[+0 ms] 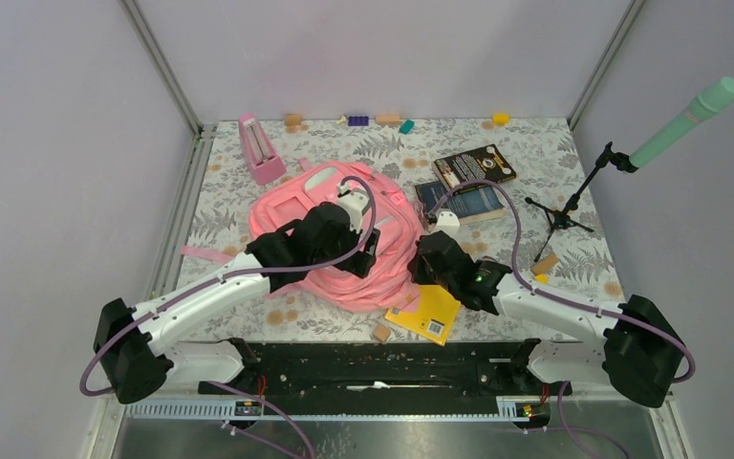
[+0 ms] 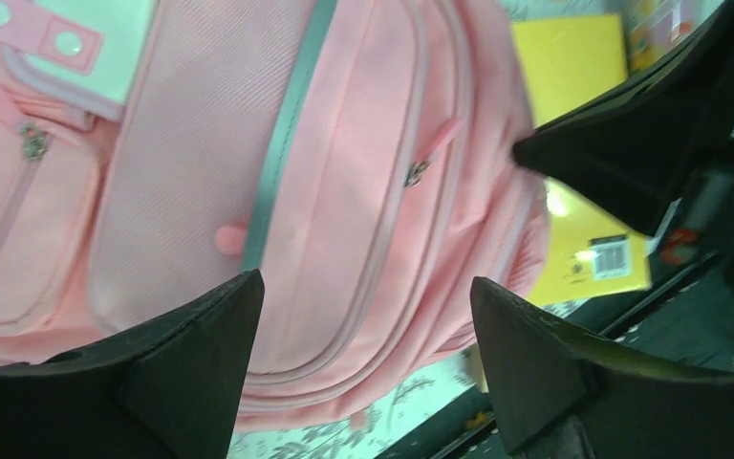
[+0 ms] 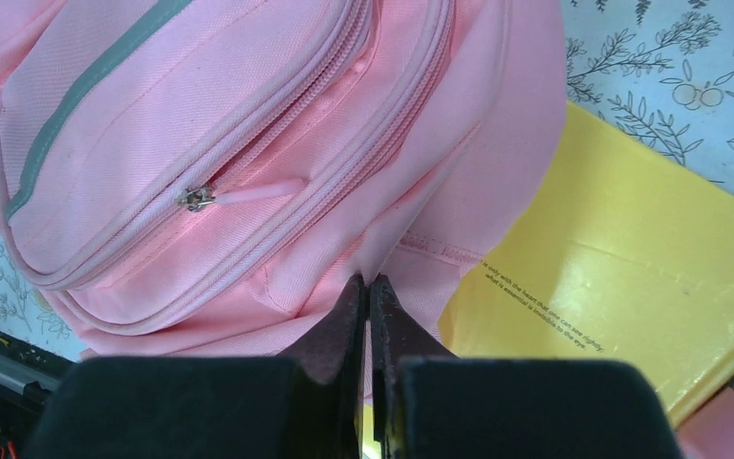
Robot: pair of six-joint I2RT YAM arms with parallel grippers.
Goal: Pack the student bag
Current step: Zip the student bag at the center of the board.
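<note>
Black fingers (image 3: 344,330) of the right claw (image 3: 368,287) pinch a fold of the pink bag (image 3: 248,115), while the left claw (image 2: 363,335) hangs wide open above it.

The bag lies slumped in the middle of the flowered table (image 1: 554,163), front pockets up, its near edge lapping over a yellow book (image 3: 631,287). The right jaws are closed to a sliver on the fabric at the bag's lower corner, probably to pin it or pull it taut along the zip line. The left claw holds nothing. Its 2 fingers are spread over the front panel, seemingly lined up for the zip pull (image 2: 419,172), since the pockets look zipped and nothing can go in until 1 is opened. 2 more books (image 1: 475,165) lie just beyond the bag.
</note>
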